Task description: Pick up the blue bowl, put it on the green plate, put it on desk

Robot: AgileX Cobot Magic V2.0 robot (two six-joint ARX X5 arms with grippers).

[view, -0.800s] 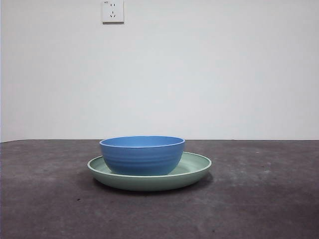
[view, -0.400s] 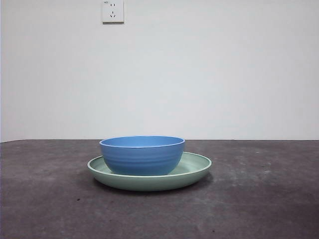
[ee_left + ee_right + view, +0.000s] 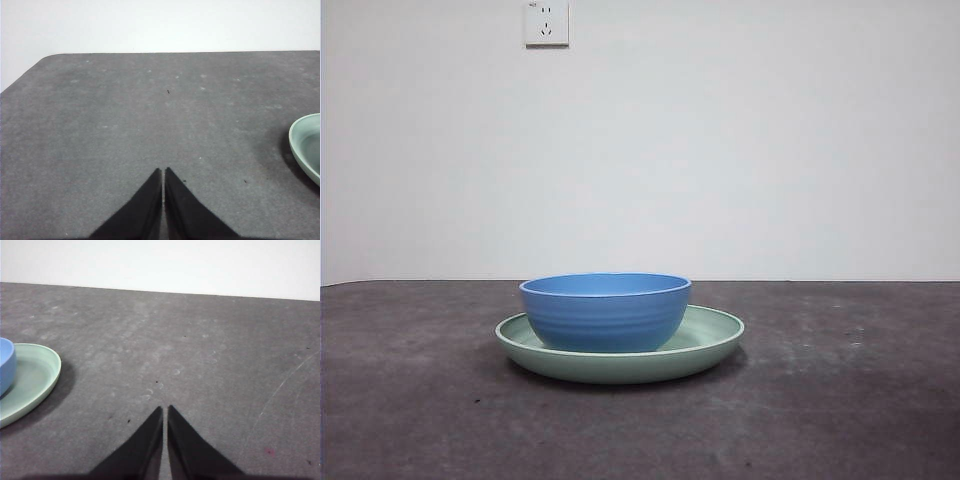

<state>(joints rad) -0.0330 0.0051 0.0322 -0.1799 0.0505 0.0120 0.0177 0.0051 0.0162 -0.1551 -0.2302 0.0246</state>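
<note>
Currently the blue bowl (image 3: 605,311) sits upright inside the green plate (image 3: 712,340), a little off-centre in it, and the plate rests flat on the worktop (image 3: 840,400). No arm shows in the front view.

Left hand (image 3: 163,172): jaws pressed together, holding nothing, over bare worktop. Only an edge of the plate enters its wrist view, well apart from the tips; the bowl is not visible there.

Right hand (image 3: 165,410): jaws likewise together and empty. Its wrist view takes in more of the plate and a sliver of the bowl's wall, off to one side of the tips and clearly apart from them.

Judgement: bowl-on-plate looks done; nothing remains to be done with the bowl. The right hand appears the nearer, since the bowl shows in its view alone. The bowl is round, so no long axis matters; any reach would be sideways toward the rim, with jaws needing to part first.
</note>
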